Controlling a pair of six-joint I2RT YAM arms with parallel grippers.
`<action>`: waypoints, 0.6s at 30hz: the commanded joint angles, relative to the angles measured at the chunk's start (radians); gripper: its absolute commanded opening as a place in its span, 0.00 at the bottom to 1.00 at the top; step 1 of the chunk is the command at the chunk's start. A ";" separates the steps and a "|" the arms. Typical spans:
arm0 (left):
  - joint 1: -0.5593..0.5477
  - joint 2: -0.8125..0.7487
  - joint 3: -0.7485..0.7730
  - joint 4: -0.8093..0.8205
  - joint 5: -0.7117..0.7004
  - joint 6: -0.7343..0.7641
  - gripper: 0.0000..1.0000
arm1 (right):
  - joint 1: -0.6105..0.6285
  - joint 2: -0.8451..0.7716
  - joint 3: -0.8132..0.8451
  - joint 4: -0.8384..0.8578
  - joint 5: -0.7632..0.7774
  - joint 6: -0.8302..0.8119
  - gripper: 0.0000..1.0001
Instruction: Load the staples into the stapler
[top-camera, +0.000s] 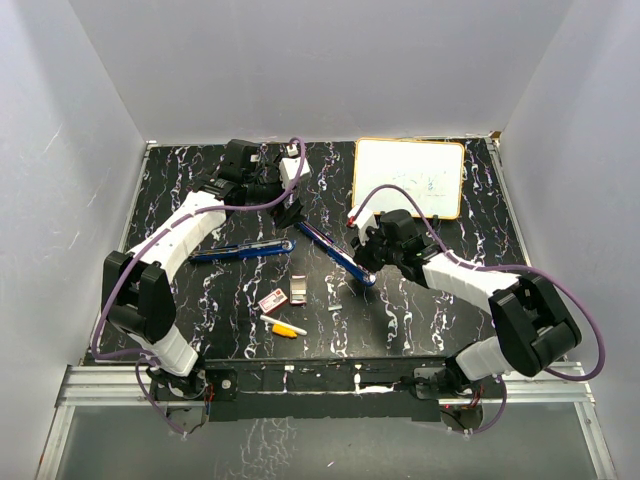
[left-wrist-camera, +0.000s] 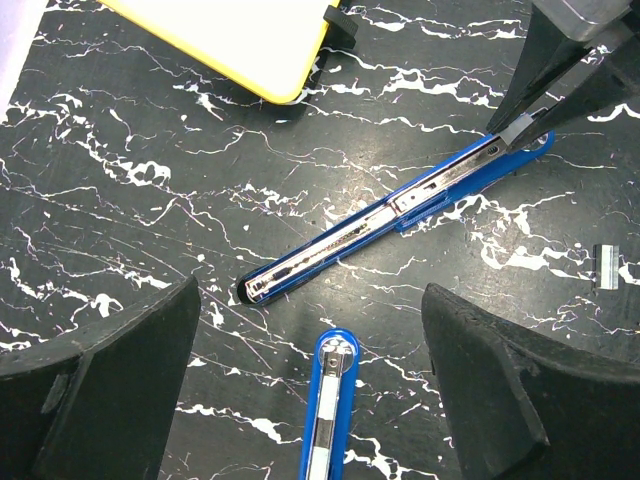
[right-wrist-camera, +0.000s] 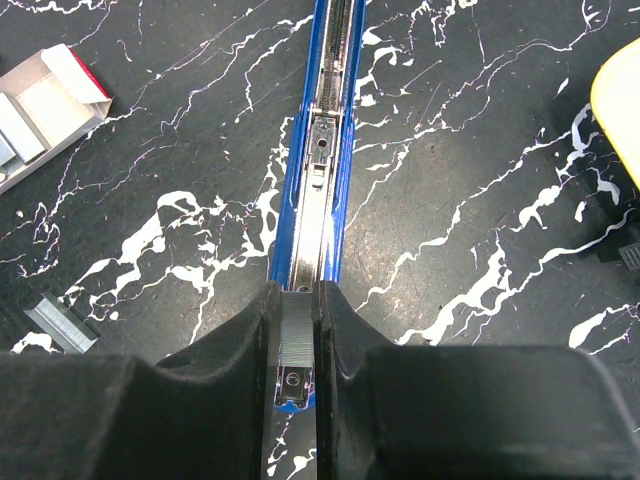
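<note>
Two blue staplers lie on the table: the middle one opened out flat, and the other to its left. My right gripper (top-camera: 362, 264) (right-wrist-camera: 297, 345) is shut on a silvery staple strip (right-wrist-camera: 297, 325) and holds it over the near end of the middle stapler. My left gripper (top-camera: 290, 215) (left-wrist-camera: 312, 400) is open and empty, above the far end of the middle stapler. The red-and-white staple box (top-camera: 272, 299) (right-wrist-camera: 50, 100) lies open with strips in it.
A small loose staple strip (top-camera: 297, 291) lies between the box and the right gripper. A yellow-and-white marker (top-camera: 284, 326) lies near the front. A yellow-rimmed whiteboard (top-camera: 408, 177) (left-wrist-camera: 230, 40) lies at the back right.
</note>
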 joint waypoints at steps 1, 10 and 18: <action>-0.002 -0.051 0.020 -0.018 0.020 -0.005 0.92 | 0.001 -0.007 0.010 0.043 -0.001 -0.010 0.09; -0.001 -0.051 0.032 -0.016 -0.003 -0.026 0.97 | 0.000 0.028 0.017 0.028 -0.005 -0.017 0.09; -0.002 -0.051 0.031 -0.015 -0.008 -0.026 0.97 | 0.000 0.030 0.017 0.028 0.006 -0.027 0.09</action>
